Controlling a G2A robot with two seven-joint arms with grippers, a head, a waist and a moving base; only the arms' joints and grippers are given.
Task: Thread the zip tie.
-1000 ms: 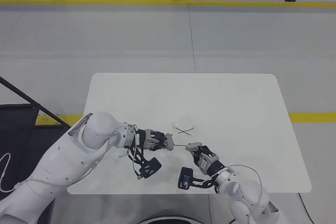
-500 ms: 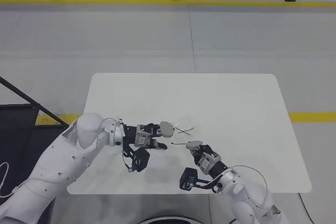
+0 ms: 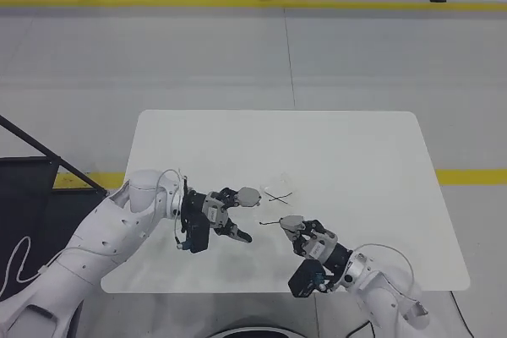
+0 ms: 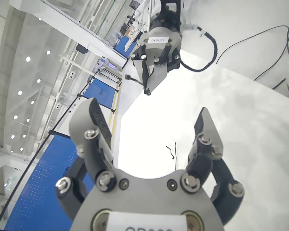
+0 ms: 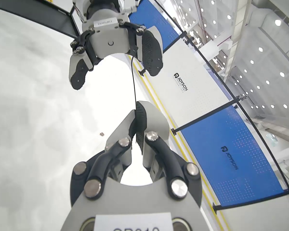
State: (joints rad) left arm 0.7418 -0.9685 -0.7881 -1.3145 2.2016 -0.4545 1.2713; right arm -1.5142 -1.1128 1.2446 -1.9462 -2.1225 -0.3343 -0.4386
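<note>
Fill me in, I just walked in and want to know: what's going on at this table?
The right gripper is shut on a black zip tie and holds it above the table. The tie sticks out straight toward the left gripper, which is open, faces it and holds nothing. Two spare ties lie crossed on the table nearby. No loop is threaded yet.

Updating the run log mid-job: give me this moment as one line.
right gripper: shut on zip tie | left gripper: open, facing tie's free end | loose ties: crossed on table | threading: not yet done
</note>
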